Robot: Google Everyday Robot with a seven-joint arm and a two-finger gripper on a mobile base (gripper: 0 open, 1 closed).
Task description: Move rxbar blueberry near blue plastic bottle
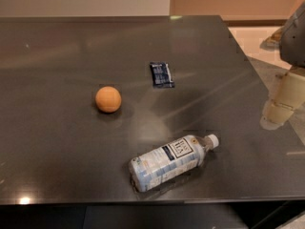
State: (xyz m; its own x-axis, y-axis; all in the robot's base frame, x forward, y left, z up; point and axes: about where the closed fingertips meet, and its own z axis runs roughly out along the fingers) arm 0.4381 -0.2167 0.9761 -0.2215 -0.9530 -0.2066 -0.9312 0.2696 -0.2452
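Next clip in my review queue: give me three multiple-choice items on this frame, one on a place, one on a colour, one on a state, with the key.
1. Where does the rxbar blueberry lie relative to the blue plastic bottle?
A) touching it
B) farther back on the table, apart from it
C) underneath it

2. What colour is the ball?
A) green
B) white
C) orange

3. How is the bottle posed?
A) lying on its side
B) standing upright
C) hanging over the table edge

Key:
1 B, as bare tabletop separates the wrapper from the bottle in front of it.
2 C, as the ball is plainly orange.
3 A, as its white cap points sideways to the right and its label faces up.

The gripper hangs at the table's right side, apart from all three things.
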